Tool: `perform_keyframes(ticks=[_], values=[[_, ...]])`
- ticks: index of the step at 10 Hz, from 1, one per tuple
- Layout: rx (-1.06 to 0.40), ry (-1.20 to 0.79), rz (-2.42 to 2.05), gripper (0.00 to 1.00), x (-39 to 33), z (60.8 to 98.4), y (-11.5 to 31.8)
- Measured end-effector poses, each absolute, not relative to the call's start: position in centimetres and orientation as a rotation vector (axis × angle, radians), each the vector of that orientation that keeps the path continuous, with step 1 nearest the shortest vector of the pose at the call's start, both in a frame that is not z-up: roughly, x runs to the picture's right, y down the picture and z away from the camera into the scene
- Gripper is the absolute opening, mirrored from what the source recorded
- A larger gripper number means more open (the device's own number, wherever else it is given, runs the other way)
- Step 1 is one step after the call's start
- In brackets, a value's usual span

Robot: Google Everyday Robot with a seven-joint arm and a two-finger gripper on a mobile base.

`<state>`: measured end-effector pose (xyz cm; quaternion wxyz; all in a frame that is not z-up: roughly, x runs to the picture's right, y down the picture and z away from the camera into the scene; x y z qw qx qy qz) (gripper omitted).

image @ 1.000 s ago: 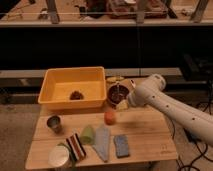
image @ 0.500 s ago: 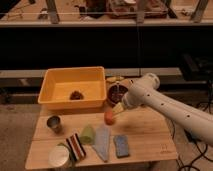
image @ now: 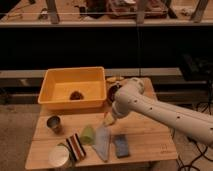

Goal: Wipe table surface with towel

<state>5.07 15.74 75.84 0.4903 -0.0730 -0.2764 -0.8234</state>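
In the camera view, the gripper (image: 109, 118) had swung in from near the dark bowl over the last second. It now hung over the middle of the board, with the arm's white elbow drawn in behind it. Its jaws stood wide apart and held nothing.

The towel (image: 102, 142) lay flat and limp just below the gripper on the camera side, its narrow upper end nearly under the fingertips. I could not tell whether they touched. A small orange object (image: 106, 122) sat behind the gripper's tip, partly hidden by it. The blue pad (image: 120, 145) lay just past the towel on one side, and the striped cloth (image: 76, 146) and a green piece (image: 88, 134) on the other. The yellow bin (image: 75, 104) stood beyond the gripper, towards the far edge.

That move read as an approach to the towel. The grasp was not yet made and no wiping had begun, so the next step looked like a descent and a closing on the towel's upper end, clear of the orange object.
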Motion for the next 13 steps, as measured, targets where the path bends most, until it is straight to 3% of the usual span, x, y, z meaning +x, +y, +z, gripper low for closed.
perform_keyframes(ticks=[5,8,13], values=[[-0.225,-0.696,-2.030,0.79,2.5,78.6,19.7],[-0.243,-0.713,-2.026,0.59,2.3,79.2,20.7],[-0.241,-0.767,-2.041,0.58,1.5,77.9,22.5]])
